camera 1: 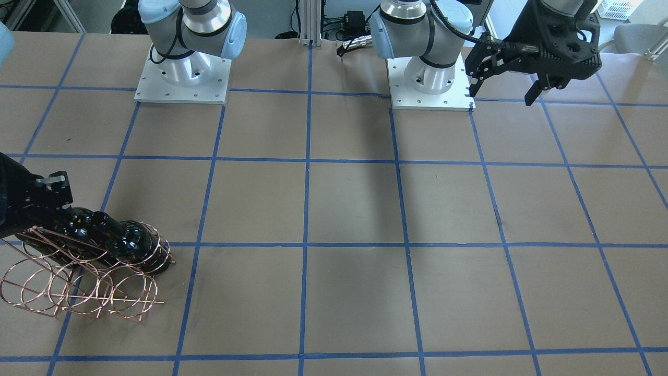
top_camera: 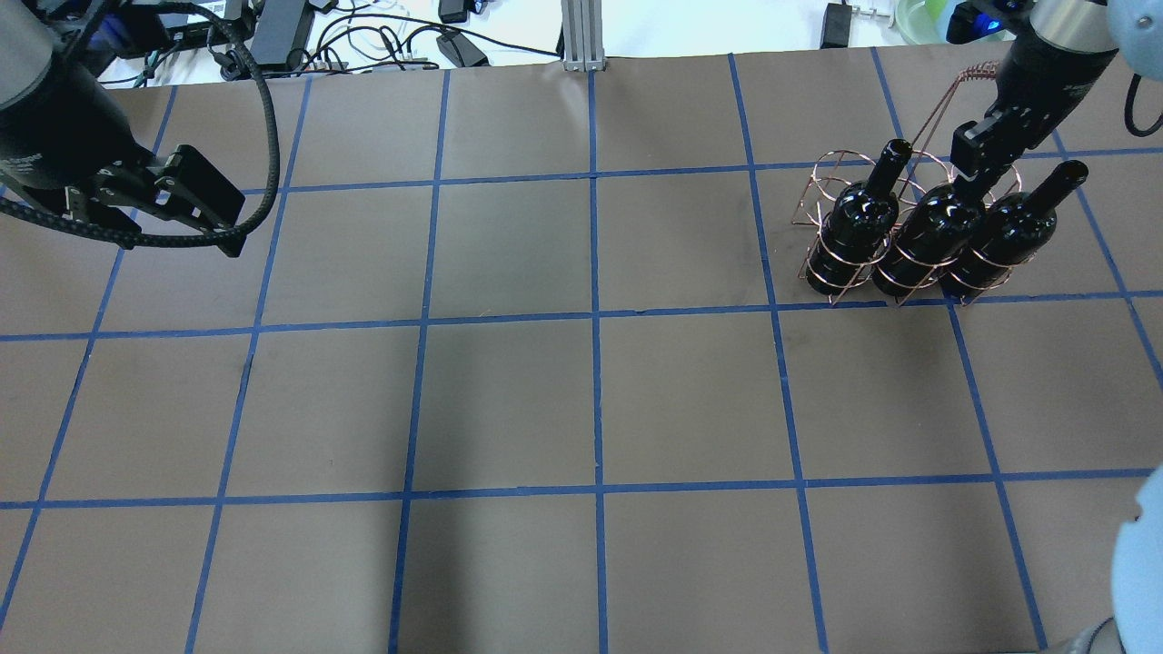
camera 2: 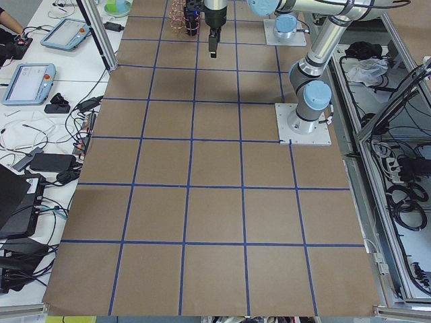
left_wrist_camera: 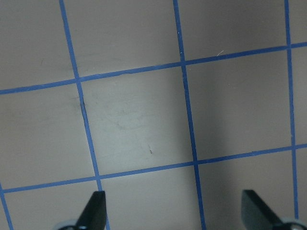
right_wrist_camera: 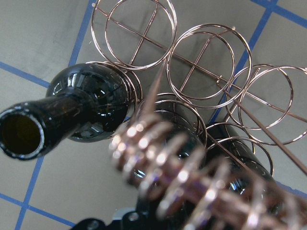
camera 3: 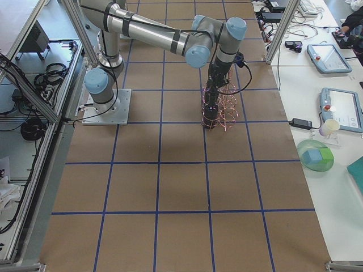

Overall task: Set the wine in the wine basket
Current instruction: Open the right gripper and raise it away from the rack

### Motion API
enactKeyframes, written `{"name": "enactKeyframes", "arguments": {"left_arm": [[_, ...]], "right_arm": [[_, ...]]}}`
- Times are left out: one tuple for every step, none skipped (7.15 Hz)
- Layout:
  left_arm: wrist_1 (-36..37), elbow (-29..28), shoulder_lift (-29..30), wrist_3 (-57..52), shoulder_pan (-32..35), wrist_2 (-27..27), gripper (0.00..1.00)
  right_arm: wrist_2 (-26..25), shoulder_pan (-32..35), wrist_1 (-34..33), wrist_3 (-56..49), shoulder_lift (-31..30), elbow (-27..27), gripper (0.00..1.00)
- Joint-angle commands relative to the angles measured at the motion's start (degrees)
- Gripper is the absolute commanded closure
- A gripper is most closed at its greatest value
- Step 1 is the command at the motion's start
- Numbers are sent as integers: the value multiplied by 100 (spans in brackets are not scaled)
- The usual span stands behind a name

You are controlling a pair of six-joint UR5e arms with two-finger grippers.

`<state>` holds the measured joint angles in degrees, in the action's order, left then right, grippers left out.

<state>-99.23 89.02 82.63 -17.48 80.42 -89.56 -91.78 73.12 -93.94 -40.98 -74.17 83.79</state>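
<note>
Overhead exterior view: across the brown-paper table [top_camera: 509,409], ruled in blue tape, we see two grippers and three wine bottles. The left gripper [left_wrist_camera: 173,196] hangs above bare squares on the robot's left side with nothing in it, its two fingertips spread wide apart in its own wrist camera. On the robot's right side the copper wine basket [top_camera: 818,186] stands on the table, well apart from that gripper. Its nearer row of three ring stacks holds all three bottles upright, one per stack: an inner bottle [top_camera: 854,232], a middle bottle [top_camera: 927,238] and an outer bottle [top_camera: 999,234], packed side by side. A second row of three rings lies beyond them. Farther back, the right gripper [top_camera: 986,150] sits down over the middle bottle's neck, hiding it, so we cannot tell whether the fingers are clamped on it. The twisted handle [top_camera: 977,71] rises beside that arm.
</note>
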Motion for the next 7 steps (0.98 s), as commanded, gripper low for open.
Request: {"name": "enactKeyframes", "arguments": {"left_arm": [[0, 2, -2, -1, 0, 0, 0], [0, 2, -2, -1, 0, 0, 0], [0, 2, -2, -1, 0, 0, 0], [0, 2, -2, -1, 0, 0, 0], [0, 2, -2, -1, 0, 0, 0], [0, 2, -2, -1, 0, 0, 0], [9, 2, -2, 17, 0, 0, 0]], "right_arm": [[-15, 0, 33, 37, -62, -3, 0], [-15, 0, 51, 37, -123, -12, 0], [-32, 0, 112, 37, -324, -38, 0], [-180, 0, 208, 37, -631, -47, 0], [-434, 0, 253, 54, -1017, -38, 0], [-454, 0, 436, 411, -1299, -38, 0], [-376, 113, 481, 1624, -1441, -21, 0]]}}
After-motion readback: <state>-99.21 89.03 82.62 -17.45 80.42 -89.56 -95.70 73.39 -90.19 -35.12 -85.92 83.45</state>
